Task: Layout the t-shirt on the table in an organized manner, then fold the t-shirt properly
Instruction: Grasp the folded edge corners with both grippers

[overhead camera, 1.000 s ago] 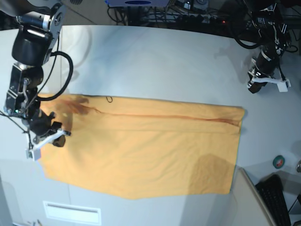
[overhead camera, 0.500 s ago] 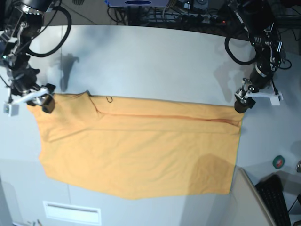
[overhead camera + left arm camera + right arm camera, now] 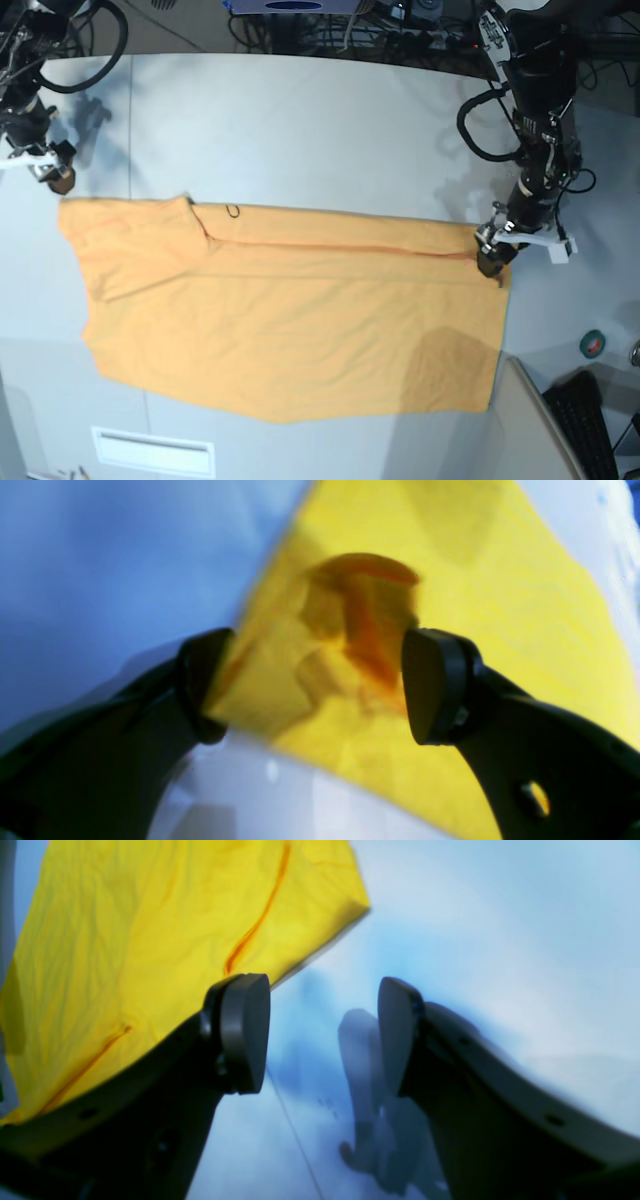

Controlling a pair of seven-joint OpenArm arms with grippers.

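Jaws apart, the left gripper (image 3: 492,262) straddles the t-shirt (image 3: 290,320) corner, while the right gripper (image 3: 48,172), also spread, hangs beyond its far corner.

Light-orange t-shirt (image 3: 290,325) folded lengthwise, spread flat across the white-grey table (image 3: 320,130), one corner slightly bunched.

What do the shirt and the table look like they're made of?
The shirt looks like thin, soft woven or knit cloth, likely cotton or a blend: matte light orange, lying limp with shallow wrinkles and a folded seam line. The table looks like a hard, smooth white-grey board, perhaps laminate or painted: flat, matte with a faint sheen, and it takes soft shadows. The exact material of either can't be confirmed.
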